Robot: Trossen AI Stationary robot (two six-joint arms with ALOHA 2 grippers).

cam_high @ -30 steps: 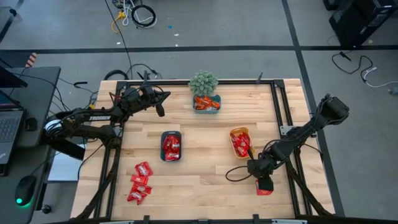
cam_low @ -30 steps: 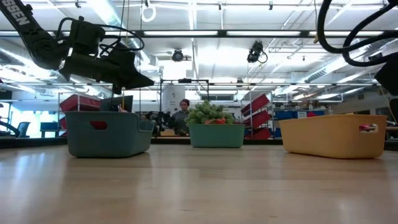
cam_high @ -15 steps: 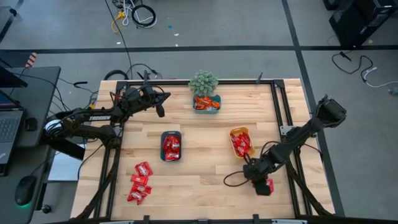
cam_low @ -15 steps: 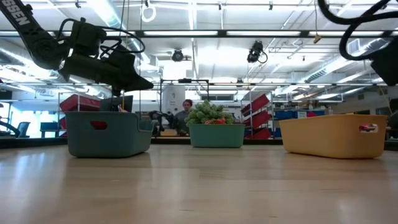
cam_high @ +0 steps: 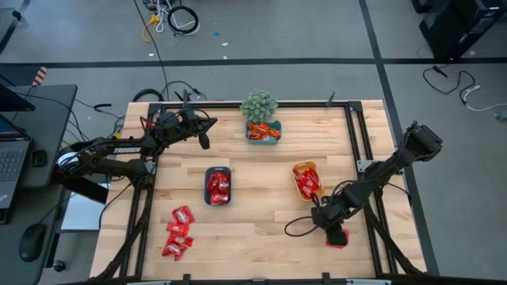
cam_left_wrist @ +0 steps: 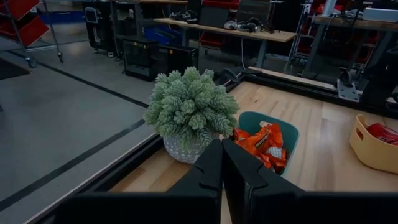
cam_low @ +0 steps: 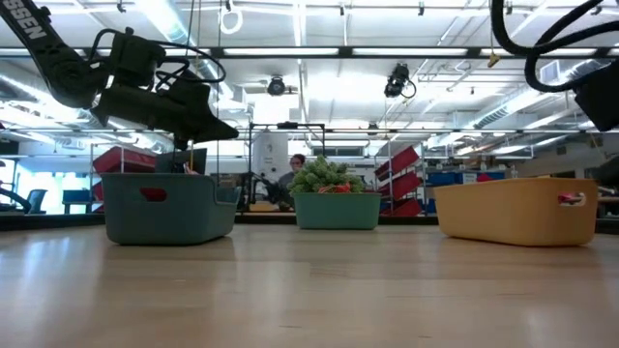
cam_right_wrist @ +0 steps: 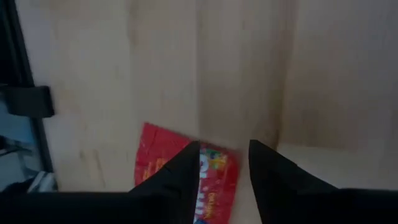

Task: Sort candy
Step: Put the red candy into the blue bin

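Observation:
One red candy packet (cam_right_wrist: 163,157) lies flat on the wood near the table's right front (cam_high: 339,237). My right gripper (cam_right_wrist: 224,149) points steeply down over it, open, with the packet's one end showing in the gap. Several more red candy packets (cam_high: 178,232) lie loose at the front left. A blue tray (cam_high: 218,186) and a yellow tray (cam_high: 306,181) hold red candy, and a teal tray (cam_high: 263,131) holds orange candy. My left gripper (cam_high: 204,142) hangs shut above the table's far left, holding nothing. My right gripper comes at the red packet from above, slanting. One fingertip (cam_right_wrist: 186,163) stands over the packet's end and the other (cam_right_wrist: 264,163) over bare wood beside it. Whether either finger touches the packet I cannot tell. The packet lies flat on the table.
A small green potted plant (cam_high: 259,104) stands at the far edge, right behind the teal tray (cam_left_wrist: 273,127). Black frame rails (cam_high: 360,142) run along the table's sides. Bare wood lies between the trays and in the front middle.
My right gripper has shifted slightly and rolled a little over the red packet, and in the high view it now covers more of it. The packet has stayed at the same spot on the table.

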